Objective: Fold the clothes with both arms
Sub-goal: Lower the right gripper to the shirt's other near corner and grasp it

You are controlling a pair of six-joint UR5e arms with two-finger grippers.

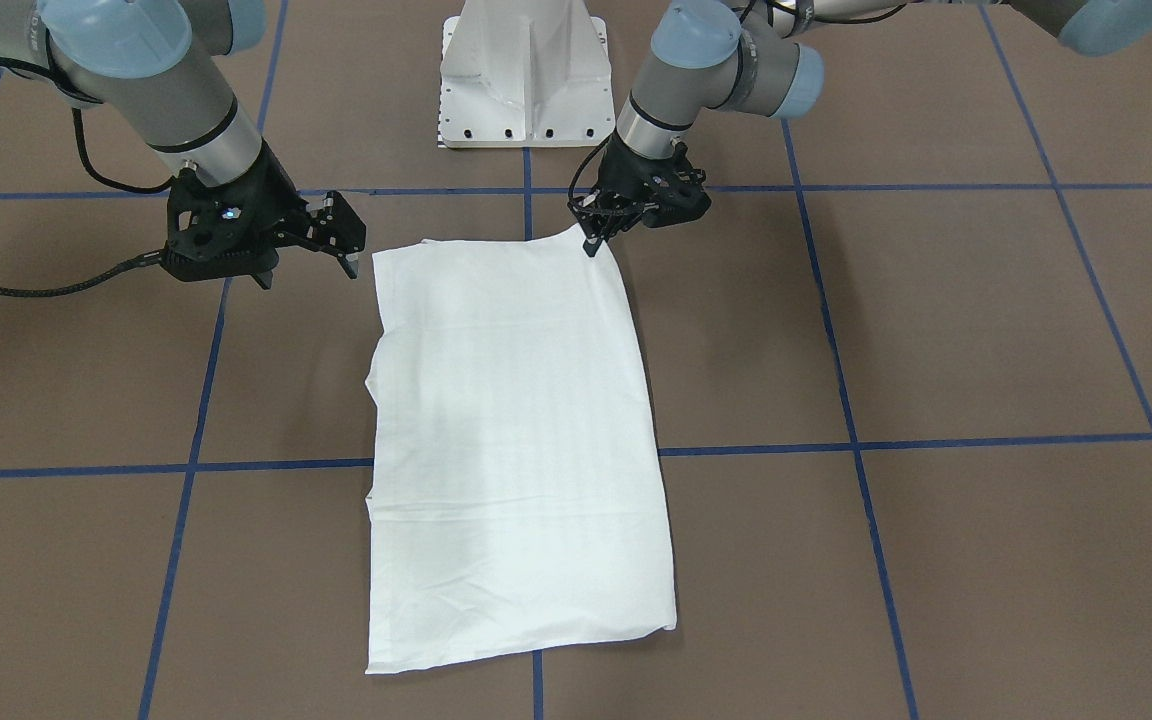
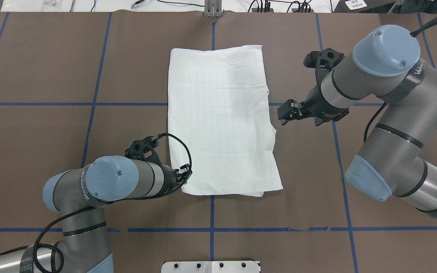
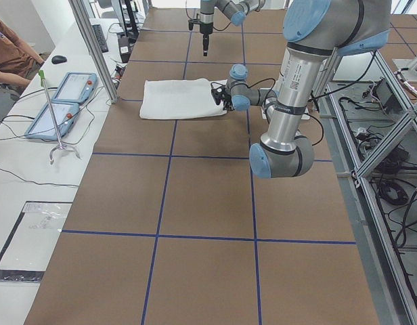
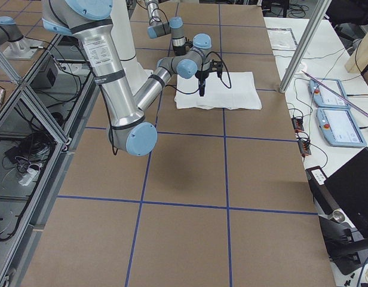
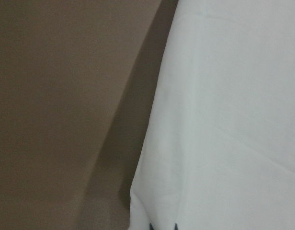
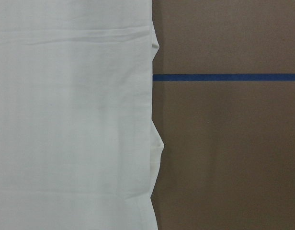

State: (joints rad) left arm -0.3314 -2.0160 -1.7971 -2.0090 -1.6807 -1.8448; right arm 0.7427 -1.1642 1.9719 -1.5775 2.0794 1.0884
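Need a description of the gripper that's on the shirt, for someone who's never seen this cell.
On the brown table with blue tape lines, a folded white shirt lies in the middle. The left gripper is the black one pinching a corner of the shirt on the robot-base side. The right gripper, by contrast, hangs open beside the shirt's opposite edge, clear of the cloth.

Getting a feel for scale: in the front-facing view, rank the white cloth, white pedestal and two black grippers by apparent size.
1. White folded cotton shirt.
2. White metal pedestal base, cropped at the top.
3. Black two-finger right gripper and left gripper: unranked; the right looks larger, perhaps only from its angle.
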